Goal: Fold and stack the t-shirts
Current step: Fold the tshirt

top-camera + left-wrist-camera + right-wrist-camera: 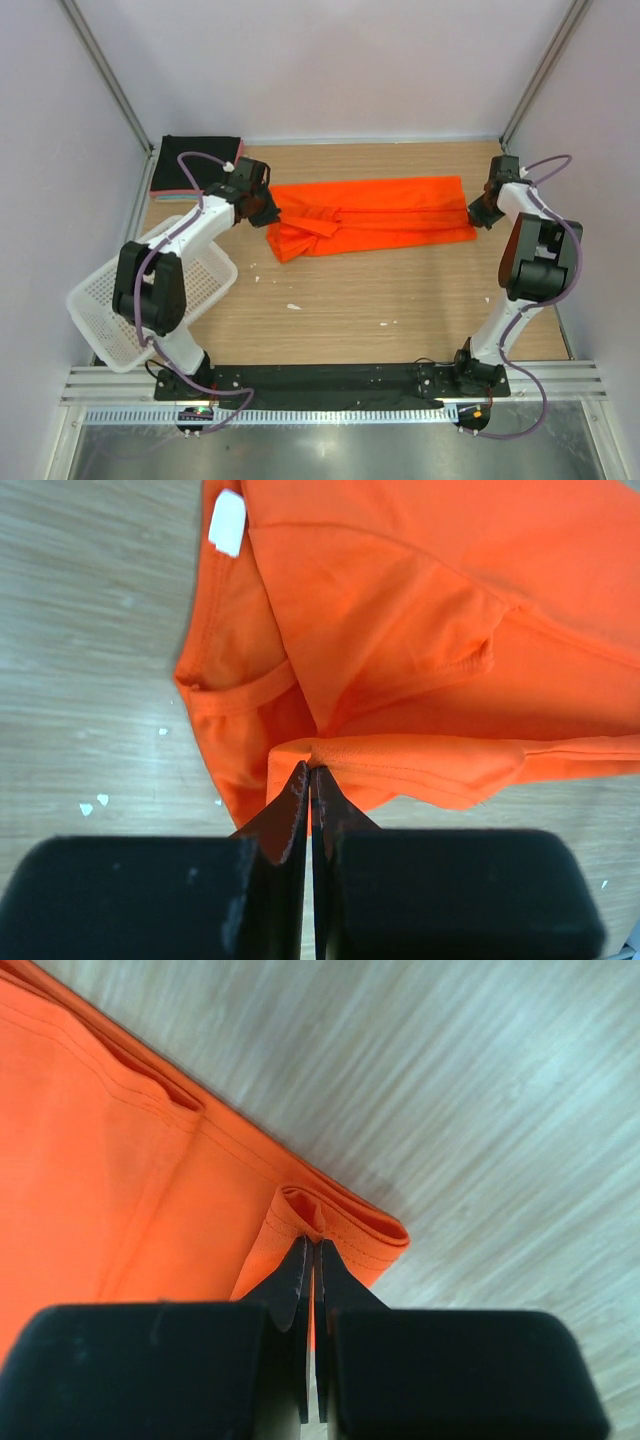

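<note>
Shirt pinched at both ends for the next fold

We see the orange shirt [370,215] lying as a long narrow band across the upper middle of the top view, on the table [400,310]. Its sides are being turned in, so we judge a lengthwise fold to be the step in hand.

The left claw [310,780] is clenched on a doubled edge of cloth at the neck end. In its wrist view the collar curves at centre left and the white label [228,522] sits at upper left. The right claw [312,1250] is clenched on the rolled corner of the hem end, where the shirt meets bare wood at the right of that frame.

Holding both short ends at once makes sense to us. The long edge can be kept taut and laid along the band without the tucked sleeves spilling out. Each grip takes only a thin bite near an edge, so we think a quick pull could slip it free.

The stack [195,165] of folded shirts, black on top with pink and teal edges below, waits in the upper left corner, just beyond the left claw. That puts it near for the final placing. The basket [100,300] sits at lower left, apart from the shirt.
</note>
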### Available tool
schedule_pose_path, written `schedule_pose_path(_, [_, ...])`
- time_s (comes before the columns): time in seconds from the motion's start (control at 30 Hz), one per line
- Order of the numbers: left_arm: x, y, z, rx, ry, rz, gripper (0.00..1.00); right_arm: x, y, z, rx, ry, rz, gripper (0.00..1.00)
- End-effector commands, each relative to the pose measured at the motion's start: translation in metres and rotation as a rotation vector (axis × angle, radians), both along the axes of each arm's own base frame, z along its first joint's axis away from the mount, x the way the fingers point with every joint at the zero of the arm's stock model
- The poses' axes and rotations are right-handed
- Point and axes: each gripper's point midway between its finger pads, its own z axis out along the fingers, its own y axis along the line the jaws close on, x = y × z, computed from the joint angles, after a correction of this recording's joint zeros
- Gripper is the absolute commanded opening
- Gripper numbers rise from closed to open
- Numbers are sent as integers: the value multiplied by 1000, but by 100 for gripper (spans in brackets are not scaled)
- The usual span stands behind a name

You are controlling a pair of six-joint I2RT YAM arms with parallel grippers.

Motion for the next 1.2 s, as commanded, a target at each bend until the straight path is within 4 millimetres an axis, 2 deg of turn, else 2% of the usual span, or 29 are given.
schedule_pose_path(0.0, [11,3,5,4,2,-32,0,20,0,14,-1,-31,-3,1])
schedule_pose_path(0.3, [25,11,-13,11,67,-9,0,38,2,2,30,-17,-2,1])
schedule_pose_path(0.43, [31,10,-15,9,73,-10,0,54,4,10,34,-56,21,2])
schedule_pose_path(0.47, [32,10,-18,11,80,-11,0,57,4,12,35,-63,25,2])
schedule_pose_path(0.57, [35,10,-23,16,93,-14,0,65,3,23,26,-85,38,12])
schedule_pose_path(0.63, [36,10,-27,20,101,-15,0,62,3,26,20,-80,44,24])
schedule_pose_path(0.7, [38,10,-28,22,100,-17,0,60,2,36,8,-100,46,31])
schedule_pose_path(0.73, [39,10,-31,22,105,-15,0,54,3,33,7,-90,46,32])
schedule_pose_path(0.8, [41,8,-30,17,102,-19,0,51,4,42,1,-115,53,35])
schedule_pose_path(1.0, [46,5,-35,13,111,-24,0,48,7,37,14,-107,74,34])
schedule_pose_path(1.17, [52,0,-25,-14,94,-26,0,44,8,20,10,-78,77,33])
